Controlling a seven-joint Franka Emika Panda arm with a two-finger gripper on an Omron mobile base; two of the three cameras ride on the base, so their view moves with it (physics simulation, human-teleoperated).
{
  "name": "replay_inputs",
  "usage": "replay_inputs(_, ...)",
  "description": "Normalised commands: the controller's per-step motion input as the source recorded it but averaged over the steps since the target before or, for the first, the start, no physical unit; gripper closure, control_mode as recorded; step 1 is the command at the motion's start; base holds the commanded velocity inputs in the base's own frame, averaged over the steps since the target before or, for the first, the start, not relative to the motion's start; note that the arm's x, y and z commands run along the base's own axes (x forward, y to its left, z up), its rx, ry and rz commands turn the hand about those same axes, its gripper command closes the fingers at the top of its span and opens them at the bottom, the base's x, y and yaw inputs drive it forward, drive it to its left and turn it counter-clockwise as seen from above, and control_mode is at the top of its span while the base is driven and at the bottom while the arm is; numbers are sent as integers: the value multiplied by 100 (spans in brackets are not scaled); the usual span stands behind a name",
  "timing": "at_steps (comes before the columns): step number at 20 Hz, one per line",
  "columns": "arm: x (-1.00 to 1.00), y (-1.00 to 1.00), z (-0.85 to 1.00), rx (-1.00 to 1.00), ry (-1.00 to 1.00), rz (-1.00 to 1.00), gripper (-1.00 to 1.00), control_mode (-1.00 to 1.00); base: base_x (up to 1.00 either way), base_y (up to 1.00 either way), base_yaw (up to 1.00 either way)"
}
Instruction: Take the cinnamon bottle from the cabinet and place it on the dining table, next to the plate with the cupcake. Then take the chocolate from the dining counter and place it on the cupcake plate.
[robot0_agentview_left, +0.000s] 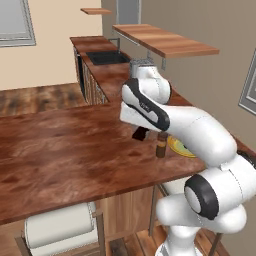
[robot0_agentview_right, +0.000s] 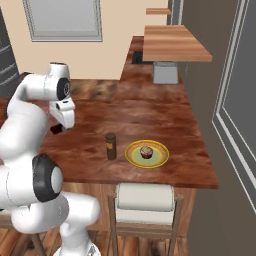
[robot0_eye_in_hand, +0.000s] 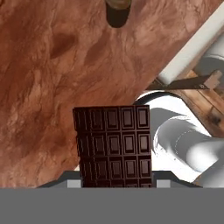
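**Chocolate lifted, plate awaits**

Chocolate is clamped in the gripper above the dining table. It should be carried level past the cinnamon bottle and lowered beside the cupcake on the plate.

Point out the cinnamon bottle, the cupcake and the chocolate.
cinnamon bottle (robot0_agentview_right: 110, 147): right base view, on the middle of its brown body.
cupcake (robot0_agentview_right: 146, 152): right base view, on its top, at the centre of the yellow plate.
chocolate (robot0_eye_in_hand: 113, 146): hand view, on the middle of the bar's gridded face.
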Motion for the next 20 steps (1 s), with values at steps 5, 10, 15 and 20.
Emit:
replay_inputs(5,-18,-98,48,0,-2,-11,100,-100,0,0,0)
replay_inputs(10,-20,-100,14,0,-7,-14,100,-100,0,0,0)
replay_inputs(15,-10,-100,0,0,-1,-14,100,-100,0,0,0)
replay_inputs(20,2,-100,-5,0,0,-10,100,-100,0,0,0)
